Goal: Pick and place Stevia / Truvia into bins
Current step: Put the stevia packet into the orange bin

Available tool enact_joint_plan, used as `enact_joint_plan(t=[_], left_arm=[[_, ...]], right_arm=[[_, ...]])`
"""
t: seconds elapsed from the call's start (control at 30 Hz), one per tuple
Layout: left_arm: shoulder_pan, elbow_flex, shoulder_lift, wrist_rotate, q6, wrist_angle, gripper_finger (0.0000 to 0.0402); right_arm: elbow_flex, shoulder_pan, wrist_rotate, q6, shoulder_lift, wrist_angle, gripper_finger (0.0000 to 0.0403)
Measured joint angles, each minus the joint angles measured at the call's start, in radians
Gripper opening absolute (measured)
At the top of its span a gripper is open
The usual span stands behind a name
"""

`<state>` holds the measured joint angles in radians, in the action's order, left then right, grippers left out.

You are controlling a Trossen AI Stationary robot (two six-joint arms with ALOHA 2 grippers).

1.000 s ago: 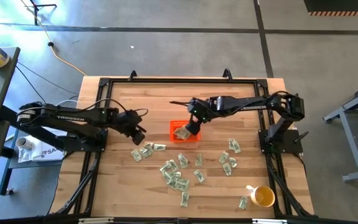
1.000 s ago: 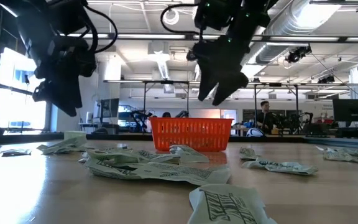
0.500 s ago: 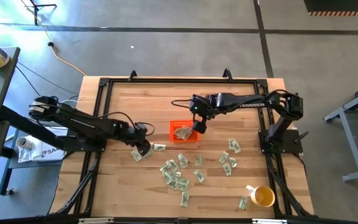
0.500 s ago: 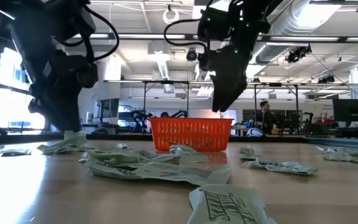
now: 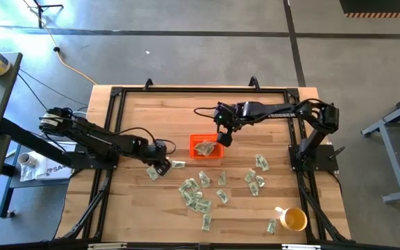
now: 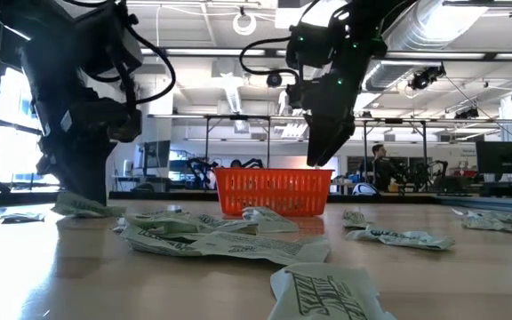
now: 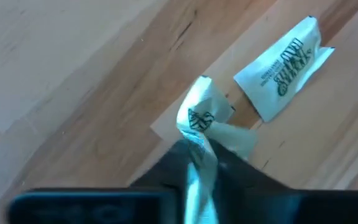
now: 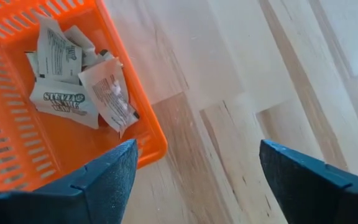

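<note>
Several green and white Stevia packets (image 5: 196, 194) lie scattered on the wooden table in front of the orange bin (image 5: 206, 146). The bin holds a few packets (image 8: 73, 87). My left gripper (image 5: 162, 167) is down at the table to the left of the bin's front, shut on one crumpled packet (image 7: 197, 121). A second packet (image 7: 284, 68) lies flat just beyond it. My right gripper (image 5: 222, 139) hangs open and empty above the bin's far right corner (image 8: 151, 146). It also shows in the low view (image 6: 323, 151). My left gripper pinches the crumpled packet between its two fingers (image 7: 166, 171) at the packet's near end (image 7: 199, 155). The fingers come from above, pointing down. The packet is bunched into a raised fold, and its free end (image 7: 194, 99) sits at table level.
A yellow mug (image 5: 294, 220) stands at the front right with a packet beside it. More packets lie right of the bin (image 5: 259, 173). Black frame rails (image 5: 200, 89) run round the tabletop. There is bare wood behind the bin and along the table's left part.
My left gripper has moved toward the table's near edge and down onto the packets left of the bin, where it now has hold of one. My right gripper has drawn back from over the bin's middle toward its far right corner.
</note>
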<state>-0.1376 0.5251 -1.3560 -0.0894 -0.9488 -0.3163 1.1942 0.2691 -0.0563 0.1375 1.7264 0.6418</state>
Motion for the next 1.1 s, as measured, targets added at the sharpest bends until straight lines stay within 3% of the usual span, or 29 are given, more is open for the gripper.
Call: enact_joint_plan(t=[0.1,0.3,0.43,0.57,0.93,1.1], left_arm=[[0.0,0.003,0.008,-0.004,-0.003,0.01,0.0023],[0.031,0.066,0.053,-0.006,0.005,0.001,0.0045],[0.085,0.085,0.092,0.008,0.055,-0.015,0.0021],[0.127,0.085,0.109,0.05,0.062,-0.072,0.0027],[0.131,0.085,0.109,0.082,0.025,-0.149,0.0216],[0.131,0.085,0.109,0.082,0.024,-0.151,0.0258]], right_arm=[[0.0,-0.001,0.0,0.0,-0.011,0.0,0.032],[0.001,0.005,-0.041,0.016,-0.104,-0.026,0.031],[0.001,0.031,-0.05,0.016,-0.159,-0.016,0.0309],[0.002,0.055,-0.05,0.01,-0.184,0.026,0.0309],[0.002,0.064,-0.045,-0.008,-0.199,0.035,0.0309],[0.002,0.064,-0.045,-0.015,-0.199,0.035,0.0309]])
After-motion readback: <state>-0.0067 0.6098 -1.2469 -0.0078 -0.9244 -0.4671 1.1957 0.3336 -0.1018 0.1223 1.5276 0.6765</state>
